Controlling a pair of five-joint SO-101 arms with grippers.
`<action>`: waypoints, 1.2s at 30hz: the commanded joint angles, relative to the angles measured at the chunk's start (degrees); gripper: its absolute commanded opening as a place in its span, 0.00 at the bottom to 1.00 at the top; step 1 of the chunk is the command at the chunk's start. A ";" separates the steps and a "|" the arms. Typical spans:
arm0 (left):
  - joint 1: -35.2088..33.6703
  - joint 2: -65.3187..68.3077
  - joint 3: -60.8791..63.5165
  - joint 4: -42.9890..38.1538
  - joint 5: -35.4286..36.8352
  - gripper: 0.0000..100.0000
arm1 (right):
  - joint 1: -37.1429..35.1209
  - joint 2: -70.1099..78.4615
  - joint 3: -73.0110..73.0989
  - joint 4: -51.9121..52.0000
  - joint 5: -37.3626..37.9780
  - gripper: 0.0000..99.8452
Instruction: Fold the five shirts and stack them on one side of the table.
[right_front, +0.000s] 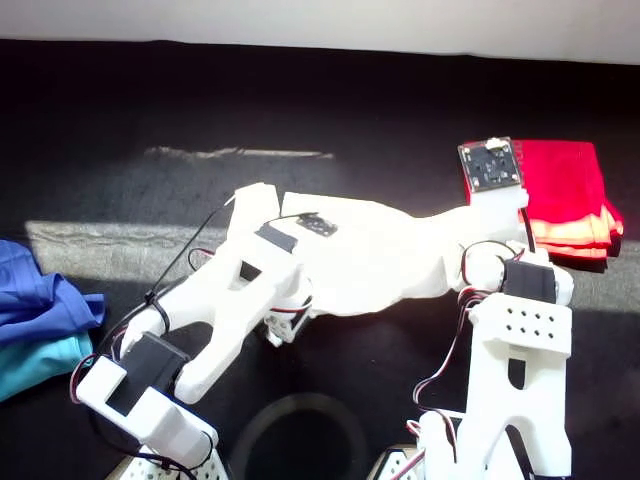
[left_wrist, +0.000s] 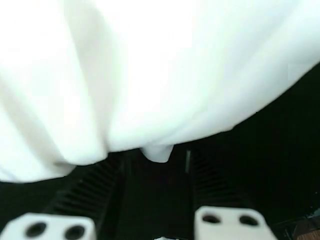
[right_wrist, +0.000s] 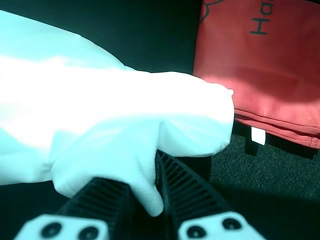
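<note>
The right gripper (right_wrist: 152, 175) is biting down on a crumpled white cloth shirt (right_front: 370, 250). Its two ribbed black fingers (right_wrist: 187, 187) are closed up tight, with a wad of the fabric squeezed between them and spilling over one of them. Just beside that gripper, on the side away from the other arm, a flat folded stack of red cloth shirts (right_front: 570, 195) is sitting on the black cloth-covered table (right_front: 330, 100). The stack's near edge is lying close to the pinched bunch of white. In the right wrist view the white bunch is overlapping the stack's corner, with no strip of black table showing between the two.

The left gripper (left_wrist: 156, 167) is hanging at the opposite end of the same white shirt, which is spreading across the table between the two grippers. This gripper's jaws are standing apart. A small tongue of white fabric is drooping into the gap, with dark space showing on both sides of it, so nothing is being pinched there.

Well off to the left gripper's outer side, far from the right arm, a rumpled blue cloth shirt (right_front: 40, 290) is lying at the table's edge. A rumpled teal cloth shirt (right_front: 35, 362) is lying right against it, on the side nearer the arm bases.
</note>
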 joint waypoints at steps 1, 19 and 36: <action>-0.66 -0.57 -2.51 -0.44 0.26 0.17 | 0.48 -1.19 -0.04 -0.40 -0.09 0.01; -1.01 0.04 -7.69 5.45 0.18 0.17 | 0.48 -1.45 -0.04 -0.48 -0.09 0.01; -0.84 0.13 -2.33 0.18 0.09 0.17 | 0.48 -1.63 -0.04 -0.31 -0.09 0.01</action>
